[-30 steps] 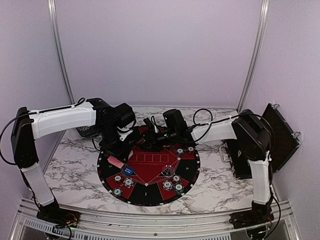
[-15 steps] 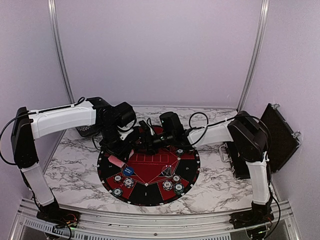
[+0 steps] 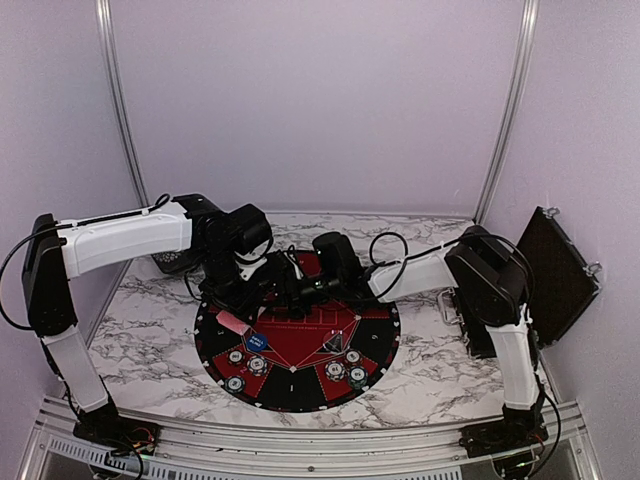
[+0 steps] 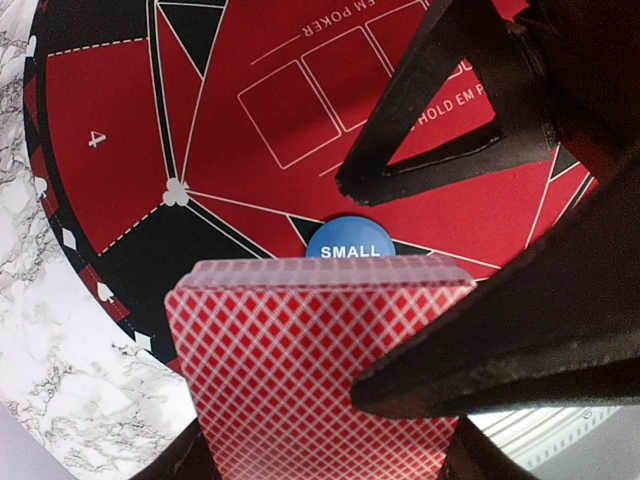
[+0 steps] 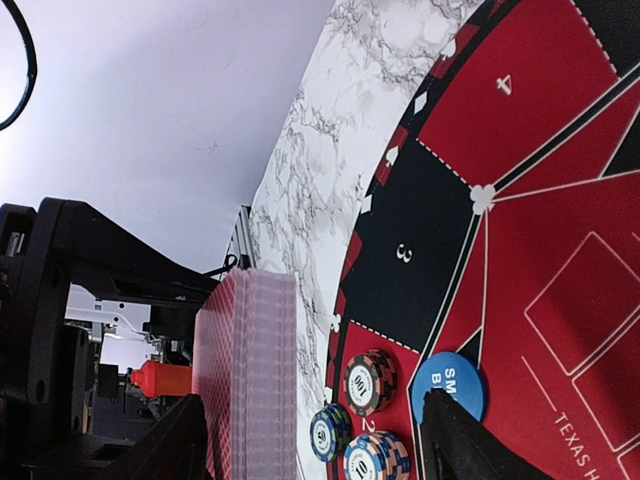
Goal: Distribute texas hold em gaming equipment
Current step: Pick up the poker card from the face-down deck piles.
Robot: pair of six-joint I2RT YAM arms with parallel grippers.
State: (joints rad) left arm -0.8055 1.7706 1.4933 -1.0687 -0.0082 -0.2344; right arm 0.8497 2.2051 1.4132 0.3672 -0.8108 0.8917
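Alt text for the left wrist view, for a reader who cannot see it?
A deck of red-backed playing cards fills the lower frame, clamped in the left gripper. The open right gripper reaches in from the right, one black finger crossing the deck's corner. Behind sits a blue disc marked SMALL on the red-and-black mat.

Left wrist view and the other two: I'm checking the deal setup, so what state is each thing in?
mat: lying flat
left hand: shut on the deck of cards
right hand: open, close to the deck
deck of cards: squared stack, held
blue marker: flat on the mat, SMALL side up
chips: in short stacks on the mat
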